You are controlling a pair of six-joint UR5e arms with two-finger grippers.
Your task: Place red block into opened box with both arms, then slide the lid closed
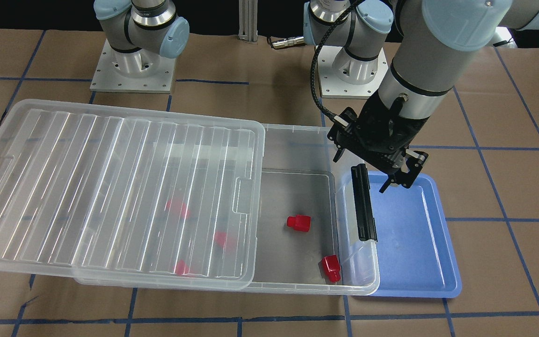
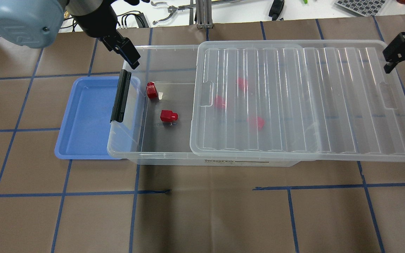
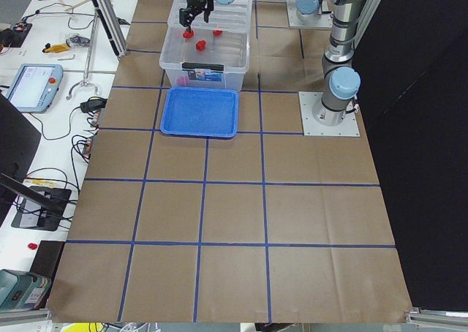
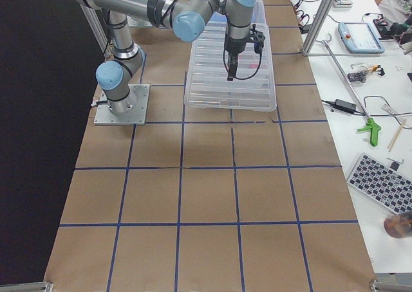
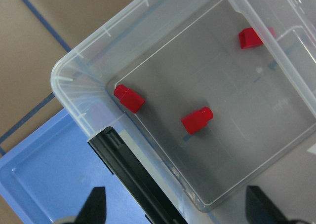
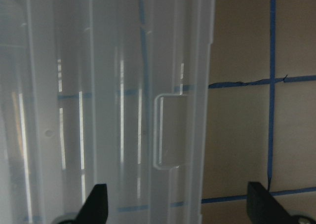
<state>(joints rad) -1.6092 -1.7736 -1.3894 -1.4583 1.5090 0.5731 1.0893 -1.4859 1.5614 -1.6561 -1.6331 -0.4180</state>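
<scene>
so, the lid (image 2: 294, 98) is what counts now: it lies flat on the box (image 2: 167, 49) with its long axis along the box's, pushed off toward the robot's right so that it overhangs that end and leaves the left end uncovered. closing it means sliding it along that axis toward the bar (image 2: 120, 96). the right gripper (image 6: 178, 205) is the nearer one, hanging over the lid's outer short edge just beside a tab (image 6: 170, 130). its jaws stand wide apart with nothing between them; whether it touches the lid i cannot tell. the left gripper (image 5: 177, 208) is above the box's corner by the bar, where the box meets the tray (image 2: 86, 119), also spread and empty. a block (image 2: 168, 116) lies on the box floor in the uncovered part, a second (image 2: 151, 90) lies near the bar end, and three more show dimly through the lid. every block in view is inside the box, so placing looks done and a push from the right is what remains, i judge.
</scene>
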